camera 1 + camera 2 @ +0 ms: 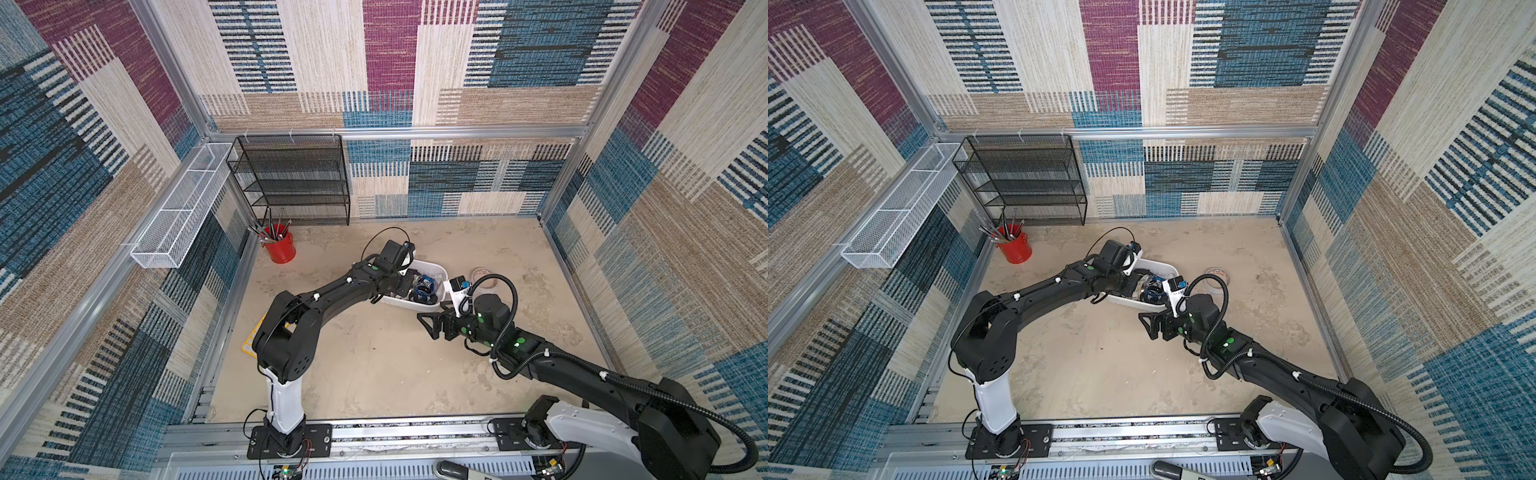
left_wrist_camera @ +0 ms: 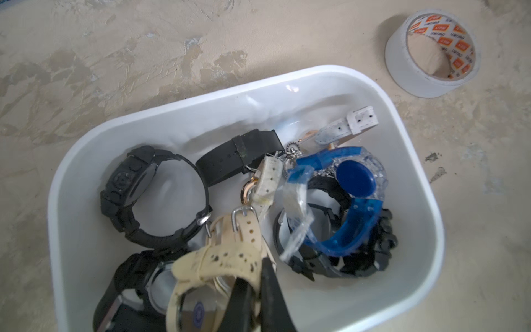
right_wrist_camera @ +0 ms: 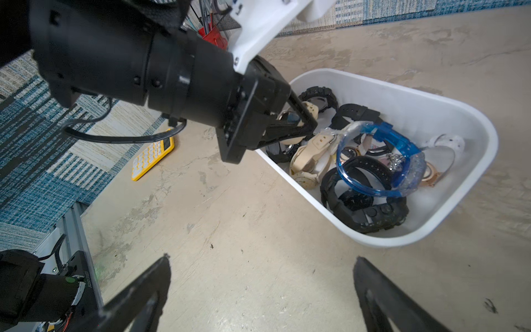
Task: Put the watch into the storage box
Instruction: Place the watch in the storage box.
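Release step at hand: left tool pinching the cream watch by its strap low inside the storage box, among the other watches there, right tool spread wide and empty over the counter nearby; next, likely, parting the jaws and lifting clear.

Your tabletop and what rests on it

You have a beige, mottled tabletop with four things resting directly on it. The white storage box lies around the middle, toward the far side. A white tape roll lies on its flat side near the box's right end, not touching it. A red cup stands upright in the far left corner. A yellow calculator lies flat by the left edge, nearer than the cup and partly hidden in both top views.
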